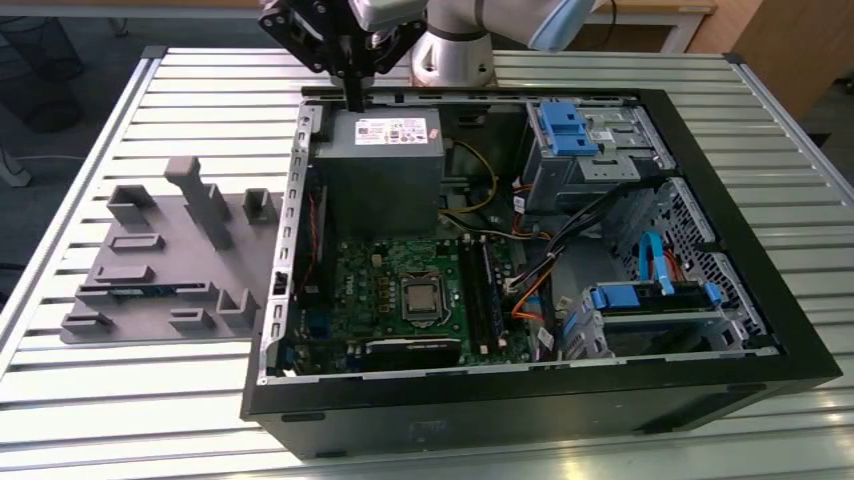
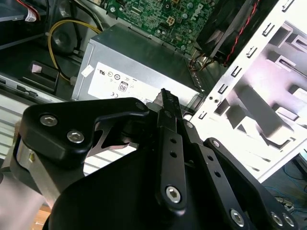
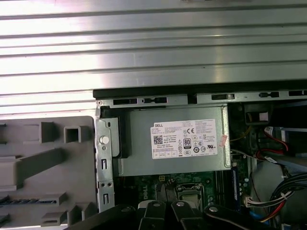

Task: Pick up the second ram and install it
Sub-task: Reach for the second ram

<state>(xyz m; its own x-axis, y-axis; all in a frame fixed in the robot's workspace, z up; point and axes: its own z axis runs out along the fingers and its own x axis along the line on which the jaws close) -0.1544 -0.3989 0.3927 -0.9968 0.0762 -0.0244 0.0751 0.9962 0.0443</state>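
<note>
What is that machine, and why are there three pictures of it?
It is a robot arm with a grasping tool on its end. One picture comes from a camera standing off the arm. The other two come from cameras riding near the arm's wrist, so they see what is close to the tool. On the metal table lies an open computer with a green board and a grey power box inside. Beside it, on the exterior view's left, is a grey tray with a thin blue-green ram stick lying in it. The tool hangs above the power box, shut, holding nothing.
</note>
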